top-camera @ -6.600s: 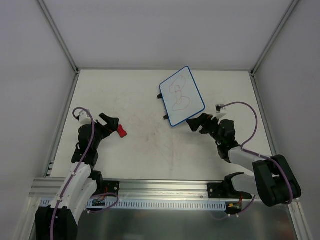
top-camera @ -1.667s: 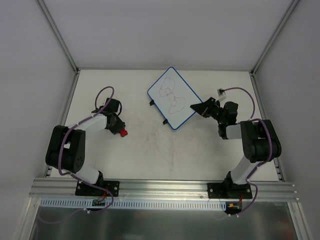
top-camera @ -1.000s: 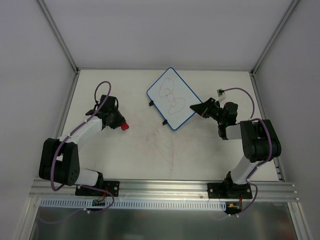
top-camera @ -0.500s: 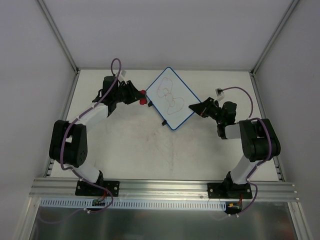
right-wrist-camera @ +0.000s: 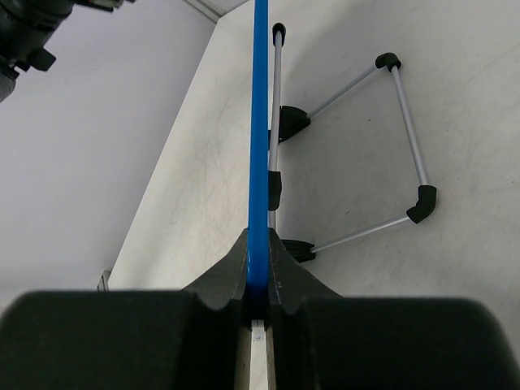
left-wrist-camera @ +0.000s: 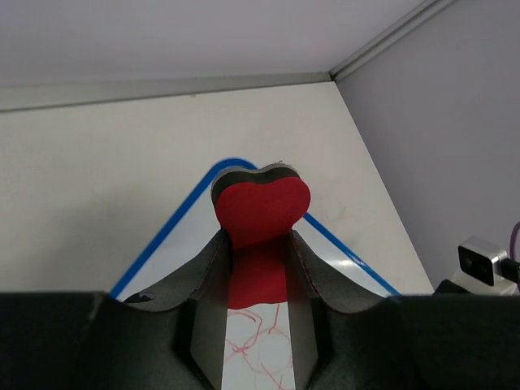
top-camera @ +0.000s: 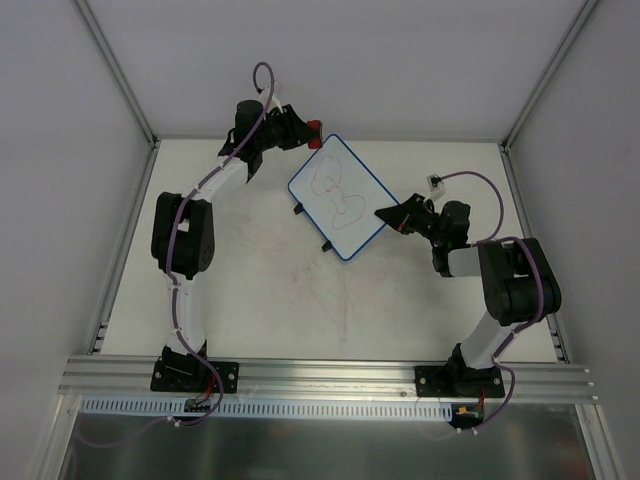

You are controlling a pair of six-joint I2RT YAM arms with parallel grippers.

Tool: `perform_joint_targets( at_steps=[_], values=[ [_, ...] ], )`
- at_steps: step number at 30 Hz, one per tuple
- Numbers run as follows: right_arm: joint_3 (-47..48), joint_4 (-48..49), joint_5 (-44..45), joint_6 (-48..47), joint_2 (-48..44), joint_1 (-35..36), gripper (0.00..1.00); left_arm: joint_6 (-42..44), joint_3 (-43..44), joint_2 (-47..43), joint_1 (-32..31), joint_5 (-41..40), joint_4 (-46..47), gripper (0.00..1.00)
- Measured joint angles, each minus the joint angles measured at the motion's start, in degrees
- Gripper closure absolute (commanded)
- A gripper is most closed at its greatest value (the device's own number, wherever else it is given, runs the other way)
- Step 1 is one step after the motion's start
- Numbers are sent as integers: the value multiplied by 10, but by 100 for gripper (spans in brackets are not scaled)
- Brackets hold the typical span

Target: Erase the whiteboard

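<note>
The whiteboard [top-camera: 338, 197], white with a blue rim and red scribbles, sits slanted at the back middle of the table. My right gripper [top-camera: 385, 215] is shut on its right edge. The right wrist view shows the blue rim [right-wrist-camera: 260, 122] edge-on, pinched between the jaws of that gripper [right-wrist-camera: 258, 244]. My left gripper [top-camera: 305, 128] is shut on a red eraser [top-camera: 314, 127] at the board's far corner. In the left wrist view the eraser [left-wrist-camera: 260, 203] sticks out past the left gripper [left-wrist-camera: 258, 237], over the scribbled whiteboard [left-wrist-camera: 253, 341]. Whether it touches the board I cannot tell.
A thin wire stand [right-wrist-camera: 402, 138] with black feet is attached to the back of the board. Grey walls close the back and sides. An aluminium rail [top-camera: 320, 375] runs along the near edge. Faint reddish smears [top-camera: 335, 290] mark the table's middle.
The left arm has swung from the table's left side to the back, carrying the eraser to the board's far corner. The board has shifted slightly left. The right gripper keeps its hold.
</note>
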Motion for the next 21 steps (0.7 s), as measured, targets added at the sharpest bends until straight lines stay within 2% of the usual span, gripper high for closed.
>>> perform_joint_targets(
  at_steps=[4, 11, 21],
  values=[
    [5, -10, 3, -6, -1, 3, 100, 14, 56, 31, 0, -10, -13, 87],
    [10, -30, 13, -23, -10, 12, 100, 70, 57, 33, -10, -30, -46, 87],
    [14, -40, 15, -28, -12, 15, 100, 168, 57, 33, -90, -64, -108, 87]
  ],
)
